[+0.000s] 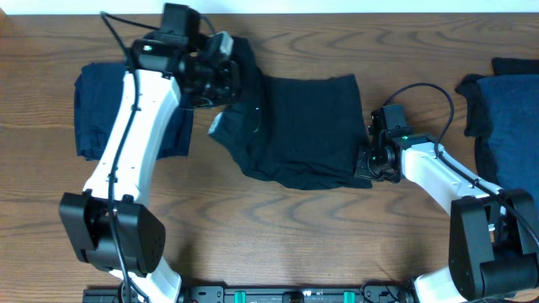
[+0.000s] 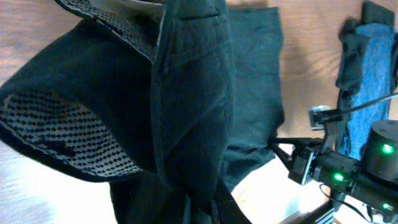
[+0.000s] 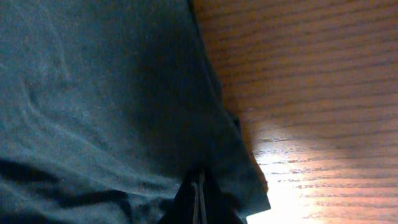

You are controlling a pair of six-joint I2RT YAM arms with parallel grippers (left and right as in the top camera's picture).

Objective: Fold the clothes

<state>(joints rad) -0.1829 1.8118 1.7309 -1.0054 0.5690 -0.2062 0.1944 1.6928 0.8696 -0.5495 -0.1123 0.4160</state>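
1. Two grippers hold one black garment (image 1: 303,126), which lies spread across the middle of the wooden table (image 1: 295,236). The left gripper (image 1: 221,77) has its fingers pinched on a bunched fold at the cloth's far-left end, raised off the wood.
2. The right gripper (image 1: 370,164) has its fingers pressed together on the garment's near-right corner, low against the tabletop.
3. Bare wood grain lies just to the outer side of the right fingers, past the hem. A broad bare strip of table lies between the garment's near edge and the arm bases.
4. To the outer side of the left fingers, a folded navy garment (image 1: 91,109) lies flat, partly under the left arm. Well to the outer side of the right fingers, a navy pile (image 1: 505,126) sits heaped at the table's right edge.
5. The left wrist view shows the black cloth running away from the fingers as a thick, creased column with a stitched seam. A pale dotted lining (image 2: 56,130) shows where the edge turns over.
6. The right wrist view shows soft, matte fabric rippling away from the fingers.
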